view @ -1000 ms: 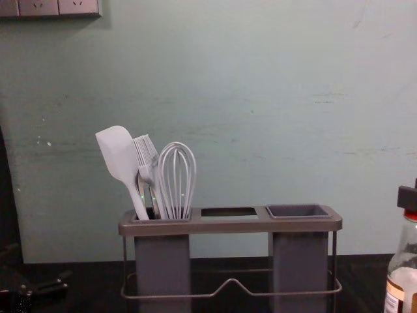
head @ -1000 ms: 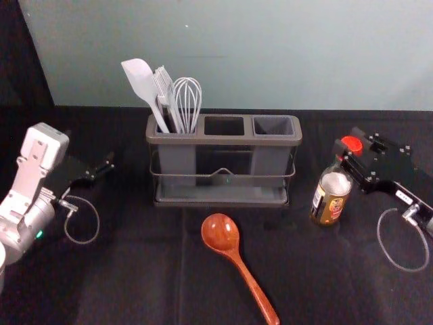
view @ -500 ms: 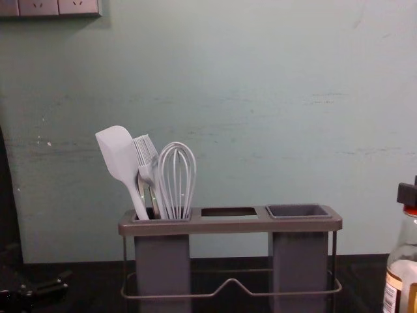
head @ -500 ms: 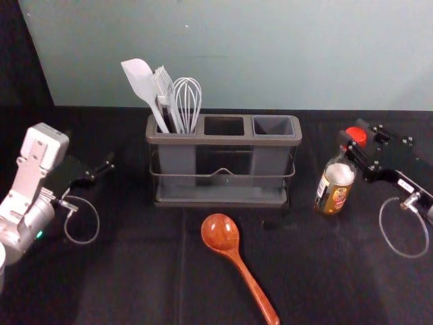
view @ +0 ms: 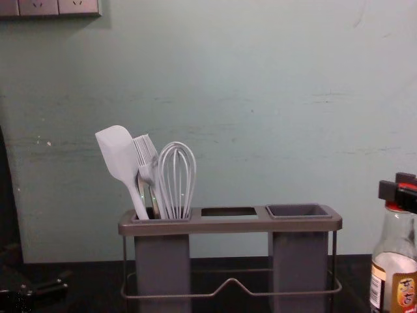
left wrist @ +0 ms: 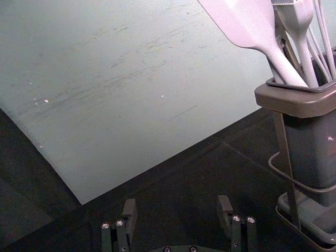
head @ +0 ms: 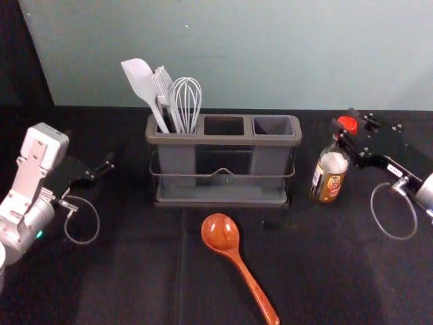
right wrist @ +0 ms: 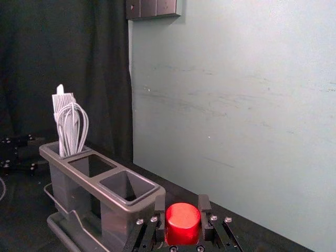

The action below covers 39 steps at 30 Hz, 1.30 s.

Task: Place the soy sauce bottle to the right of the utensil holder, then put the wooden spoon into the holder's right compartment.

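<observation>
At the head view's right, my right gripper (head: 349, 128) is shut on the red cap of the soy sauce bottle (head: 329, 177), upright beside the holder's right end. In the right wrist view, the right gripper (right wrist: 182, 223) has a finger on each side of the cap (right wrist: 182, 224). The utensil holder (head: 223, 140) carries white utensils in its left compartment; its middle and right compartments are empty. The wooden spoon (head: 221, 233) lies in front of it, bowl toward the holder. My left gripper (head: 101, 169) is parked at the left; in its wrist view the left gripper (left wrist: 178, 212) stands open.
Behind the black-covered table (head: 135, 271) rises a pale wall (head: 270, 54). A dark curtain (right wrist: 63, 42) hangs at the far left, with a socket panel (view: 49, 6) high on the wall. The holder's front wire rail (view: 229, 282) juts toward the chest camera.
The right gripper and the bottle have shifted left and toward the holder's right end, and the bottle shows more fully in the chest view. The left arm, spoon and holder have stayed put.
</observation>
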Each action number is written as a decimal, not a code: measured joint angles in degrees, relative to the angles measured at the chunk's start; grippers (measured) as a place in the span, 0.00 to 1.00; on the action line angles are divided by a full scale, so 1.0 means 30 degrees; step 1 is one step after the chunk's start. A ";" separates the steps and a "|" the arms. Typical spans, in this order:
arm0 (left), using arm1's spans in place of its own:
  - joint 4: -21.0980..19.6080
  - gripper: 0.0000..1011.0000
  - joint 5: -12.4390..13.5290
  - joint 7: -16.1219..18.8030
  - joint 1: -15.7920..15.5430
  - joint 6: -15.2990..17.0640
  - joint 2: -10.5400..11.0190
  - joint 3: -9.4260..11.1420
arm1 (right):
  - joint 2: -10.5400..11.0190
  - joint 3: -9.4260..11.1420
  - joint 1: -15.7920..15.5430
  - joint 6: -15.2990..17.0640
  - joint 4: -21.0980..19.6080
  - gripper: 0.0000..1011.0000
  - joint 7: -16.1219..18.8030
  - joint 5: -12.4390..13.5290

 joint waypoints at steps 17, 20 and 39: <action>0.0000 0.99 0.0001 0.0000 0.0001 -0.0001 0.0001 -0.0001 | -0.0833 -0.0885 0.1872 -0.0003 0.1871 0.38 0.0205 -0.0515; 0.0000 0.99 0.0002 0.0000 0.0000 -0.0001 0.0001 0.0000 | -0.0962 -0.0960 0.2034 -0.0178 0.2162 0.38 0.0287 -0.0517; 0.0000 0.99 0.0001 0.0000 0.0001 -0.0001 0.0001 -0.0001 | -0.1524 -0.1489 0.2861 -0.0373 0.3399 0.38 0.0453 -0.0816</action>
